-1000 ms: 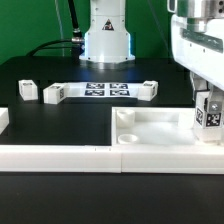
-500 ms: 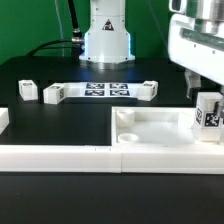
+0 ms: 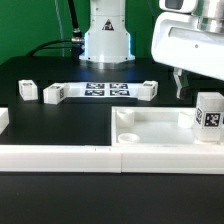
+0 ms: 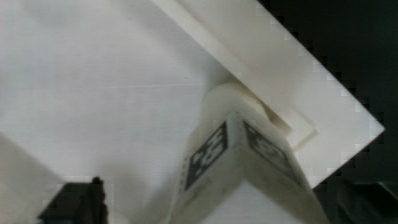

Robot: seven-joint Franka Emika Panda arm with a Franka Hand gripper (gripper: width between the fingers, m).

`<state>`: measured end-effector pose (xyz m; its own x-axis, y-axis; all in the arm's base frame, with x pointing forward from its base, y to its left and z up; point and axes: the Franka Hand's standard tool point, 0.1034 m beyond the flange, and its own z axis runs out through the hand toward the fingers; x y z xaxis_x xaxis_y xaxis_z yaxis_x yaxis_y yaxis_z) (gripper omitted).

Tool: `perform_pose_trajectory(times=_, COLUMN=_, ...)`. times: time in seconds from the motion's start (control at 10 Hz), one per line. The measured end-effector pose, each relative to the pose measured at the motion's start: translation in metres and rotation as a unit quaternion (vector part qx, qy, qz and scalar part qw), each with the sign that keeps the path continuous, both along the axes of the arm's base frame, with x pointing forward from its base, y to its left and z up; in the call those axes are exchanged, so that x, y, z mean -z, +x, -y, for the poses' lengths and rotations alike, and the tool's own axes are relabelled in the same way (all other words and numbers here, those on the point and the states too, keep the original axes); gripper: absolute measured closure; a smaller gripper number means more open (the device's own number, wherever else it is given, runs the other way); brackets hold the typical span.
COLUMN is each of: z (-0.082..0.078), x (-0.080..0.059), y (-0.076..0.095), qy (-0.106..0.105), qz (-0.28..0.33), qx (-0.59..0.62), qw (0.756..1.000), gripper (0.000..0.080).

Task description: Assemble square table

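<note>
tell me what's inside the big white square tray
One white tagged plastic leg block stands upright in the white square plastic tray top, at the exterior view's right. A round recess shows at the opposite side. Under the leg is hidden.

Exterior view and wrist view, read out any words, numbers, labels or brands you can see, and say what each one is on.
No readable words, numbers or brands in either view.
Leg standing on the table top: black-and-white square tags, patterns only, no text.
Marker board: the same kind of tags, no text.
Loose legs by the board: any marks are too small to tell.
</note>
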<state>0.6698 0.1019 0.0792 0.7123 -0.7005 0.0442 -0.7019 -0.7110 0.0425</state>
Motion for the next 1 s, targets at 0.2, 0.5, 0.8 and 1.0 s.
perform_pose_trajectory(times=0.2, z=-0.002, x=-0.005, y=0.011, qy=0.008, qz=0.050, qx=-0.092, qw=0.994, gripper=0.0150)
perform_pose_trajectory(times=0.5, z=0.010, x=-0.008, y=0.013, qy=0.037, qz=0.065, qx=-0.189, qw=0.979, gripper=0.0150)
perform_pose_trajectory(times=0.8, z=0.011, x=-0.007, y=0.013, qy=0.026, qz=0.061, qx=-0.267, qw=0.962, gripper=0.0150)
perform_pose_trajectory(times=1.0, z=0.014, x=-0.007, y=0.013, qy=0.018, qz=0.057, qx=-0.325, qw=0.944, gripper=0.0150)
